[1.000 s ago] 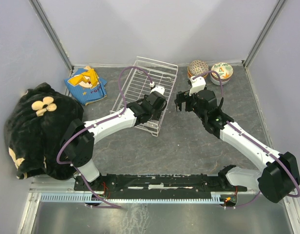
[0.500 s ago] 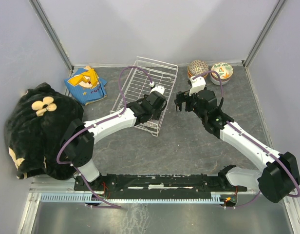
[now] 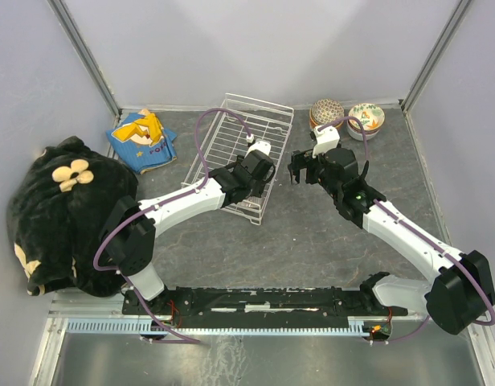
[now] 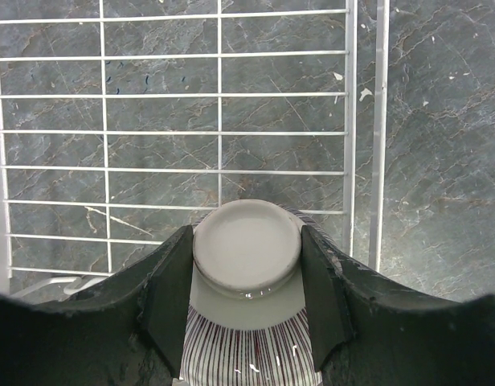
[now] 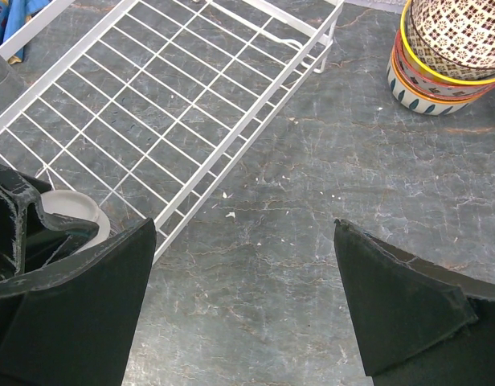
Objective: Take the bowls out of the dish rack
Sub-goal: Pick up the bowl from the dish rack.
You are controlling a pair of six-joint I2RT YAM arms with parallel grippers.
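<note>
Currently: unloading step, one bowl gripped inside the rack [image 3: 231,133] and ready to come out.
Left gripper [image 4: 247,281]: clamped on a striped bowl [image 4: 247,245], one finger [image 4: 169,297] pressed on each side of it.
Striped bowl: upside down, foot ring facing the wrist camera, at the near right corner of the rack, over the wire grid just inside the right side rail.
Lifted or resting: cannot tell from these views.
Right gripper [image 5: 243,310]: jaws wide apart, nothing between them, hovering over the bare table [image 5: 312,201] just beside the rack's right side.
Bowls already out: two piles at the far right of the table, a dotted pile [image 3: 326,112] and a floral pile [image 3: 366,119], just beside each other and well apart from the rack.
Rest of rack: no other bowl shows on the visible grid; the part under the left arm is hidden.
Progress: looks near the end, likely the last bowl or close to it.
Next move: probably raise the bowl clear of the low side rail, carry it right toward the piles, set it down, then let go.
Needs: enough height over the rail, and room past the right gripper, which sits between the rack and the piles.
Risk: sloped glazed sides could slip in the fingers; the rim could catch a wire.
Clutter: black plush toy [image 3: 63,209] and blue-and-yellow cloth [image 3: 143,137] on the left, well apart from the work.
</note>
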